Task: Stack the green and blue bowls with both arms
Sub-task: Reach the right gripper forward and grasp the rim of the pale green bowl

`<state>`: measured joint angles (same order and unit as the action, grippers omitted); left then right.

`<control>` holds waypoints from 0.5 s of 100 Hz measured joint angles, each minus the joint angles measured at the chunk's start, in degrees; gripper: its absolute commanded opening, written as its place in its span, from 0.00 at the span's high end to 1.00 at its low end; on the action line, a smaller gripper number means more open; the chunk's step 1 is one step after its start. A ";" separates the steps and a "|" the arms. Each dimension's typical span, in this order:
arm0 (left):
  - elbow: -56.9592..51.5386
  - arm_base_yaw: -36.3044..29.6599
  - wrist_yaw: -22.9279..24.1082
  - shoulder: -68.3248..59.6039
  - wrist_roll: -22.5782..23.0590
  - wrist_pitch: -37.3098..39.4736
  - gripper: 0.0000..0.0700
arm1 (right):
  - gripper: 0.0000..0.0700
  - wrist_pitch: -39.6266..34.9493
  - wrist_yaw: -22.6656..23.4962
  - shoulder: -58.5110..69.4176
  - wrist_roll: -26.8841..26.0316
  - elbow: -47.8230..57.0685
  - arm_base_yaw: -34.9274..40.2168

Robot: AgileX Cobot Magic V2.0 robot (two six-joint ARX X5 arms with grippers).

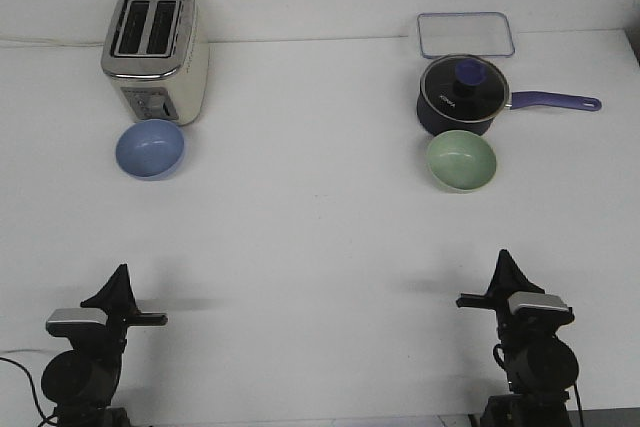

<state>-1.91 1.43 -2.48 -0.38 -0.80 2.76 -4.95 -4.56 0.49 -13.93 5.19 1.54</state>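
The light blue bowl sits upright on the white table at the left, just in front of a toaster. The pale green bowl sits upright at the right, just in front of a dark pot. My left gripper is low at the near left edge, far short of the blue bowl. My right gripper is low at the near right edge, far short of the green bowl. Each gripper's fingers come together to a single point and hold nothing.
A cream and chrome toaster stands behind the blue bowl. A dark navy lidded pot with a purple handle pointing right stands behind the green bowl. A clear rectangular tray lies at the back right.
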 measured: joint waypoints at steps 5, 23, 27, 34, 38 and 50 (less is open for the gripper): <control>0.00 0.00 0.00 0.00 0.00 0.00 0.98 | 1.00 -1.79 -0.24 0.92 -0.98 3.08 0.00; 0.00 -0.02 0.00 0.00 0.00 0.00 0.98 | 1.00 -10.99 -1.55 11.58 -3.02 19.28 -0.11; 0.00 -0.02 0.00 0.00 0.00 0.00 0.98 | 0.97 -13.29 -1.53 15.21 -3.02 22.53 -0.11; 0.00 0.00 0.00 0.00 0.00 0.00 0.98 | 0.74 -16.83 -1.53 22.32 -2.78 28.13 -0.11; 0.00 -0.02 0.00 0.00 0.00 0.00 0.98 | 0.52 -18.71 -1.51 26.38 -2.51 31.32 -0.11; 0.00 0.00 0.00 0.00 0.00 0.00 0.98 | 0.29 -22.95 -1.53 38.18 -2.05 40.26 -0.11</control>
<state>-1.91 1.43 -2.48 -0.38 -0.80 2.76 -27.90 -6.09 38.68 -15.99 45.45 1.43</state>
